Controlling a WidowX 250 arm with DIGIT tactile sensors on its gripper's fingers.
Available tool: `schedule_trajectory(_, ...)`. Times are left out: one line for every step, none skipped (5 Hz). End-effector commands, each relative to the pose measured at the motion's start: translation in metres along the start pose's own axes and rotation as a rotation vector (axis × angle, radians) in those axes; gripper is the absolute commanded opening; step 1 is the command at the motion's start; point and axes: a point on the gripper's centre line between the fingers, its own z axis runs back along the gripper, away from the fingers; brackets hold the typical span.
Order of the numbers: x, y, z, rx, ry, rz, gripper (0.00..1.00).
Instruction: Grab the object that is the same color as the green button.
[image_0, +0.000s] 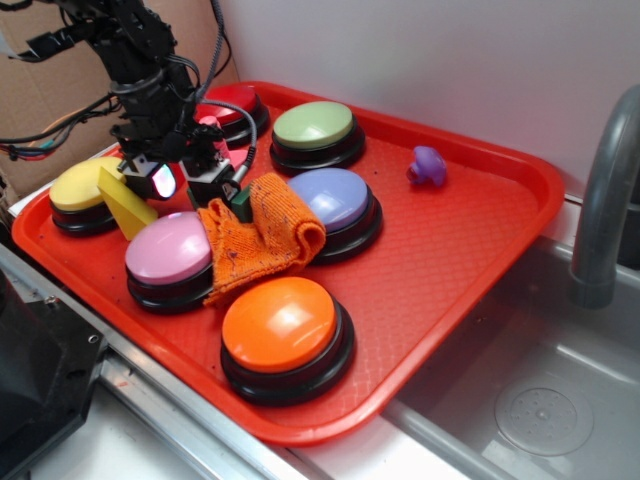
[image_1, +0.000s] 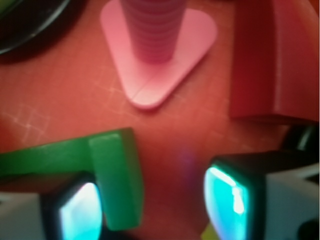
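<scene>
Two parted fingers (image_1: 150, 205) grip nothing; green block (image_1: 112, 175) touches the left pad, bare tray (image_1: 60, 100) between it and the right one.

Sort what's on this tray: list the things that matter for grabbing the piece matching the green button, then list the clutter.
Belongs to the job:
- green button
- green block, by one finger of the gripper
- gripper, jaws apart, the green block's end between them

Just lying about:
- yellow block
- red block
- orange cloth
- orange button
- pink button
- lavender-blue button
- purple toy
</scene>
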Motion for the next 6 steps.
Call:
schedule_trajectory(0.006,0.009,0.004,-0.014,-0.022,0.019,0.02)
schedule_trajectory(0.005,0.009,0.006,-0.009,-0.023,0.038,0.0)
schedule_trajectory(0.009,0.008,0.024,-0.007,-0.018,0.109,0.0)
schedule_trajectory(0.014,0.0,0.063,0.008,-0.042,0.17,0.0)
schedule_trajectory(0.019,-0.011,0.105,0.07,-0.051,0.21,0.0)
schedule_trajectory(0.017,-0.033,0.146,0.108,-0.065,0.209,0.0)
